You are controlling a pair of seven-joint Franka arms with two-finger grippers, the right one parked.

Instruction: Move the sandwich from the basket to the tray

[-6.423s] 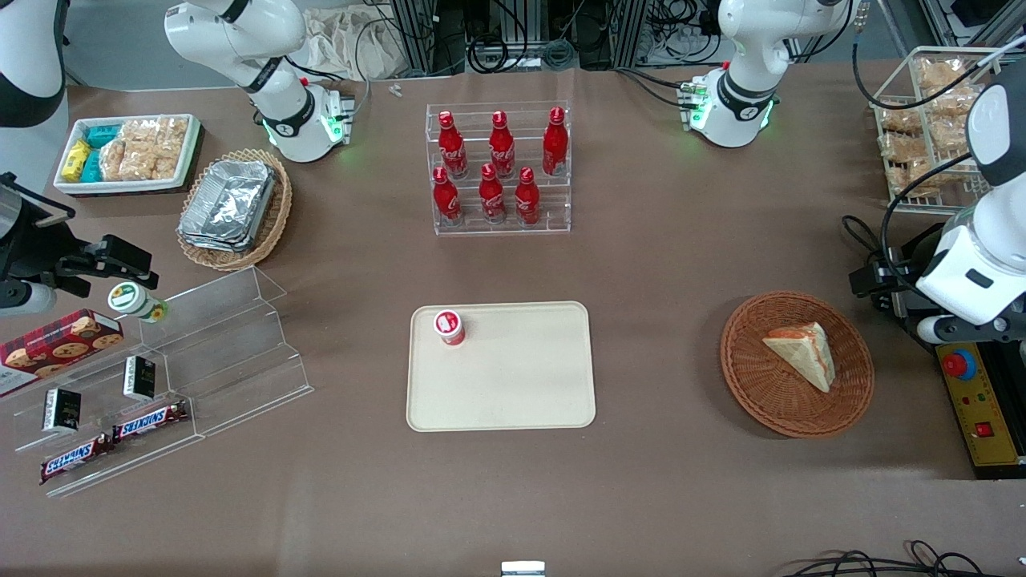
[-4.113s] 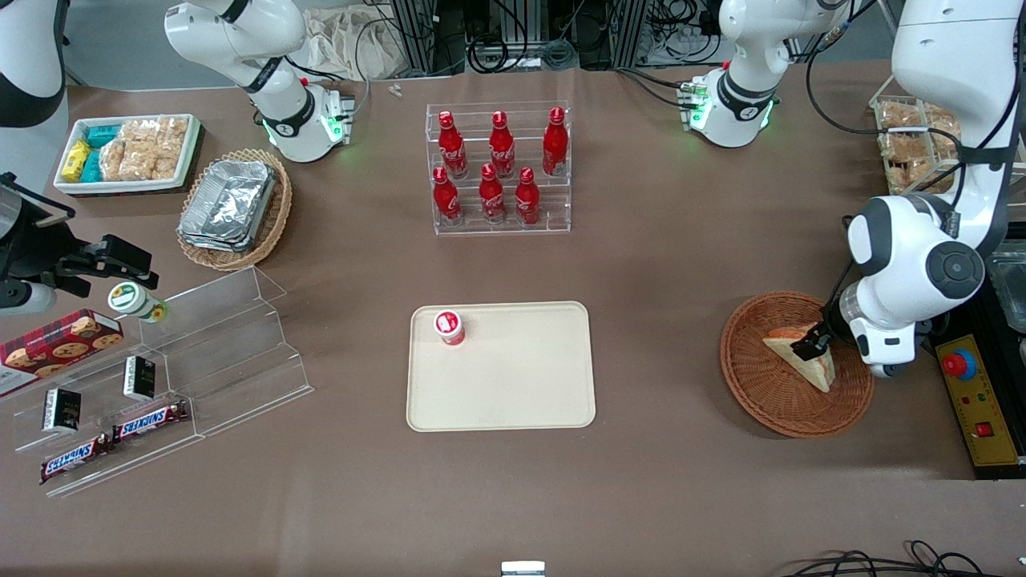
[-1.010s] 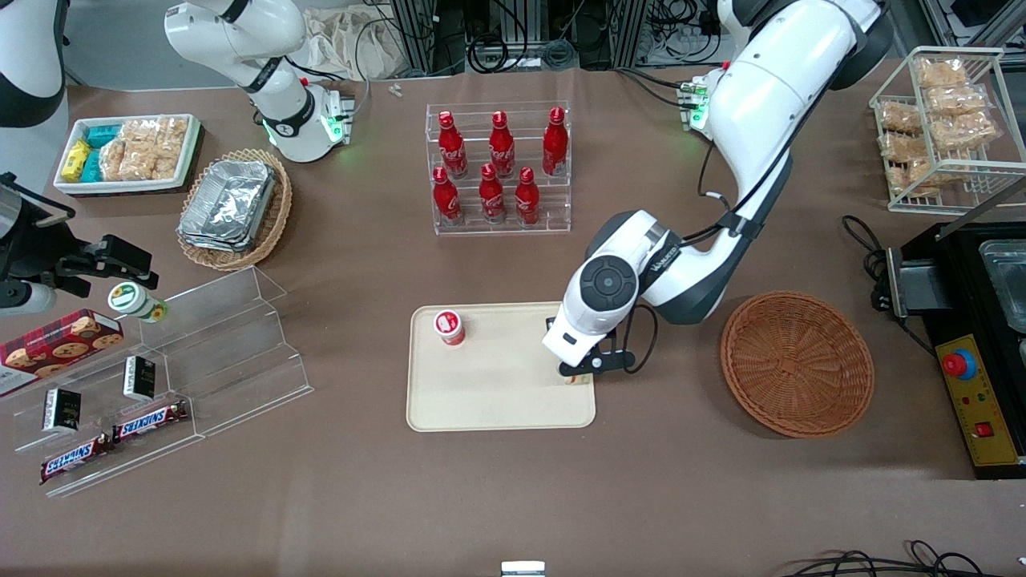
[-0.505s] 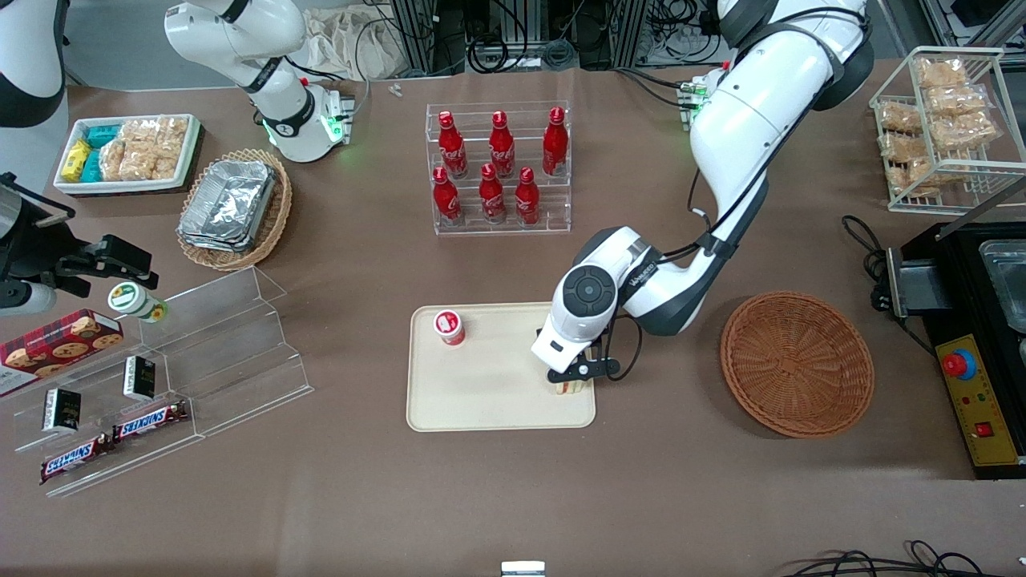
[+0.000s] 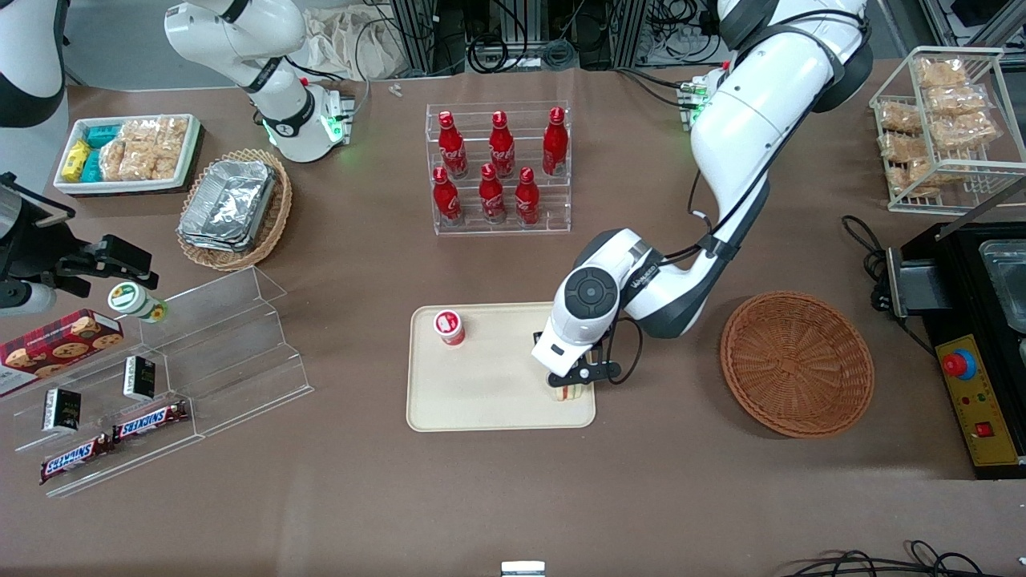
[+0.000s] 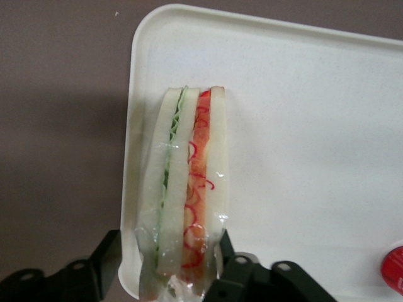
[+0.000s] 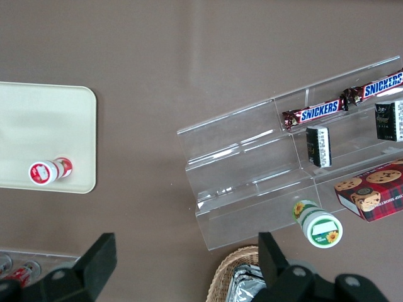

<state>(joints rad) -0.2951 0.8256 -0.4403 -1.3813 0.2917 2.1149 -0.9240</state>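
The sandwich point(image 5: 565, 392) stands on edge between my left arm's gripper point(image 5: 567, 381) fingers, low over the cream tray point(image 5: 481, 401), at the tray's end nearest the basket. In the left wrist view its red and green cut edge point(image 6: 189, 182) faces the camera, close to the tray's rim point(image 6: 132, 189). The gripper point(image 6: 170, 264) is opening around the sandwich, one finger beside each bread face. The round reddish-brown basket point(image 5: 796, 365) lies toward the working arm's end of the table and holds nothing.
A small red-capped cup point(image 5: 450, 327) stands on the tray's corner toward the parked arm. A rack of red bottles point(image 5: 501, 168) stands farther from the front camera. A clear stepped shelf point(image 5: 200, 353) with snacks is toward the parked arm's end.
The sandwich was lifted out of the basket and carried to the tray. Over the last half second the gripper sank slightly with it.
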